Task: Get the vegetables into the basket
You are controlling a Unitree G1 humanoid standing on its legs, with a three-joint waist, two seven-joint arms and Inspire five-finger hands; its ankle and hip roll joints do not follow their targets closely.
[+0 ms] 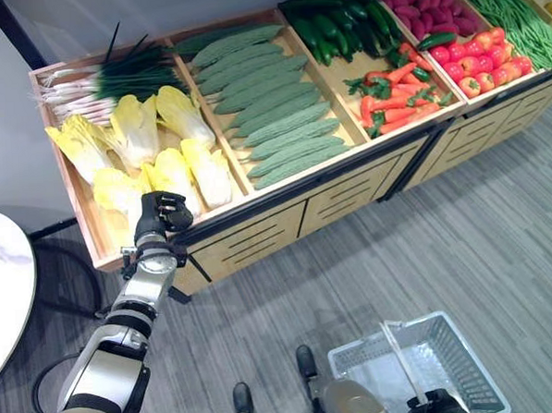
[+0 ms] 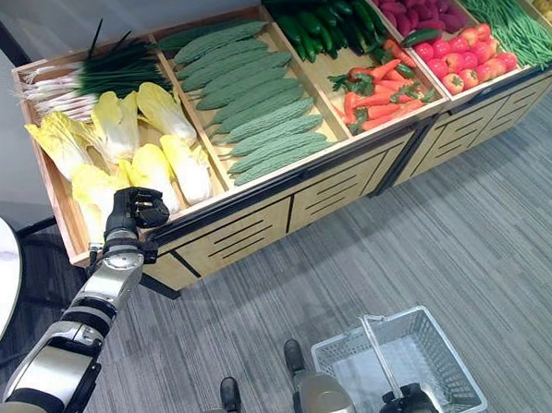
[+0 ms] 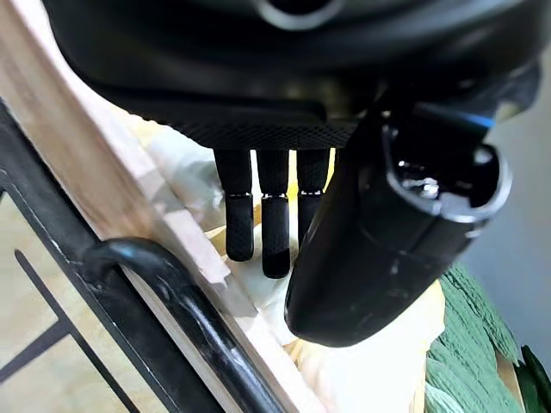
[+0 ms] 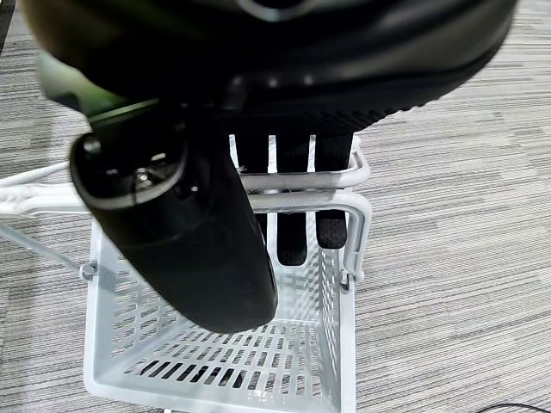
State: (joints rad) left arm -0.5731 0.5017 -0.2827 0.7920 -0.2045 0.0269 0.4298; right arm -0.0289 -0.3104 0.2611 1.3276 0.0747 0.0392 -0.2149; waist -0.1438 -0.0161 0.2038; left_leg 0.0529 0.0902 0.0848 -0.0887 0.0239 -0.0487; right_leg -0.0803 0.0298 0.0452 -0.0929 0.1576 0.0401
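Over the wooden crate's pale leafy cabbages [image 1: 168,170], the left robot hand [image 1: 159,215] hovers, fingers relaxed; the right robot hand [image 4: 258,172] grips the white slotted basket's [image 4: 215,361] handle.

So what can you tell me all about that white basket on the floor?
The basket is white and looks like plastic, with slotted walls and floor like a grid, and thin white handles. Nothing lies inside it yet. It sits low over the grey striped floor, in front of the vegetable stand. The right hand has its fingers hooked round the handles, holding it.
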